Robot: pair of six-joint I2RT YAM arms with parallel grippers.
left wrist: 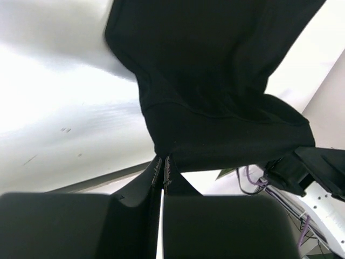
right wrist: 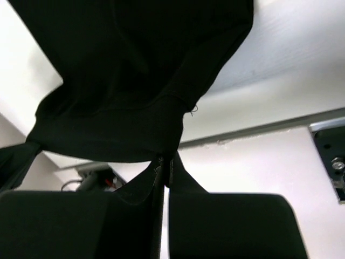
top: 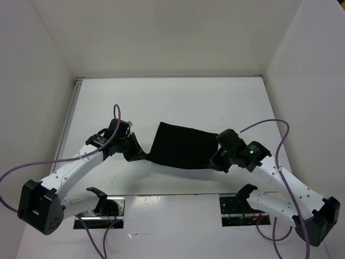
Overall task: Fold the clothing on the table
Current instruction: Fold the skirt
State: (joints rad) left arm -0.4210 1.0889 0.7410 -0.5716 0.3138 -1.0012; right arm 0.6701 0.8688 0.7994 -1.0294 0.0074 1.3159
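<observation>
We see the clothing (top: 180,145), a plain black cloth, stretched over the middle of the worktop (top: 161,102) between the two arms. Its near-left corner is pinched in the left tool (top: 135,155), whose jaws are closed tight on the fabric. The near-right corner sits the same way in the right tool (top: 216,161) (each wrist view shows fingers pressed together on cloth). We cannot tell whether the far edge rests on the worktop.

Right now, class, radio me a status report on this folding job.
Left gripper, right gripper: both shut on clothing. Clothing stretched between them over table. No obstruction seen.
</observation>
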